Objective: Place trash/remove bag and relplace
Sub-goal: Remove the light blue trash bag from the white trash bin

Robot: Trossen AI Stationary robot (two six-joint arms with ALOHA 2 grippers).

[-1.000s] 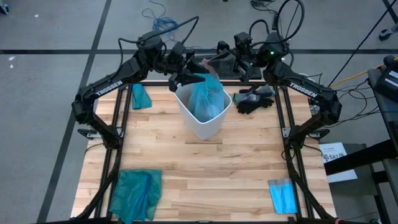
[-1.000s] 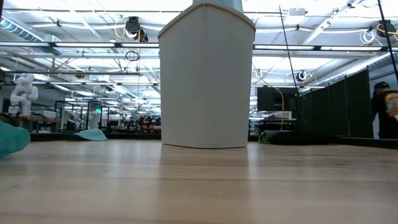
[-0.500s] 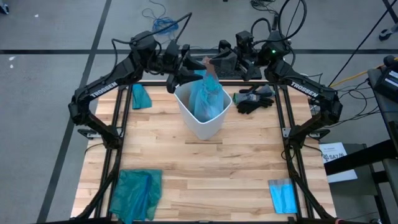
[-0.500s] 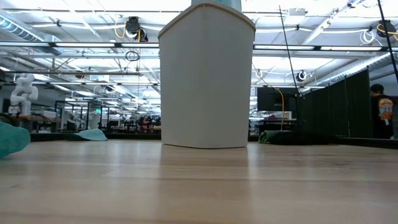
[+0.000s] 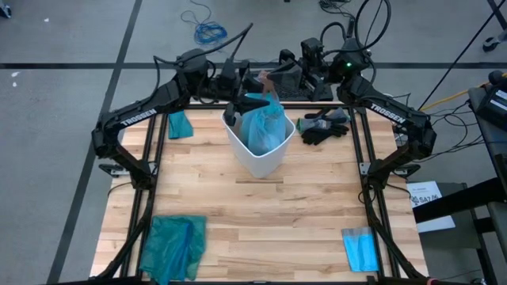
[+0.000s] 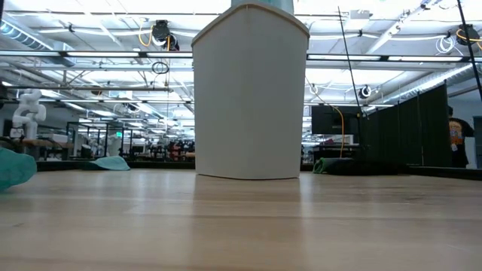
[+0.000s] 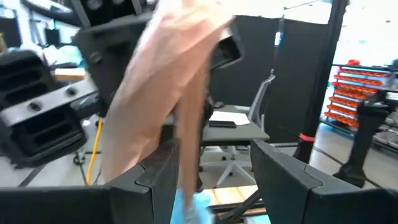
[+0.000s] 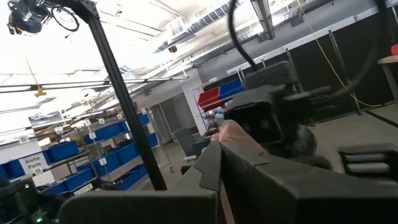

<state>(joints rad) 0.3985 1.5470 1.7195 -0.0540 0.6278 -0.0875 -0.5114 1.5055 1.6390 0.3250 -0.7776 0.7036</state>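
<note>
"TROSSEN" in white on left arm [image 5: 136, 115], left of the white bin [image 5: 257, 148]; same word on right arm [image 5: 386, 110], right of bin; paper by the table's right edge [image 5: 425, 195] has print, too small to read.

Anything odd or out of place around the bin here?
A pale brown sheet hangs above the bin's far rim between both hands, left and right, not in it. The bag is bunched inside.
</note>
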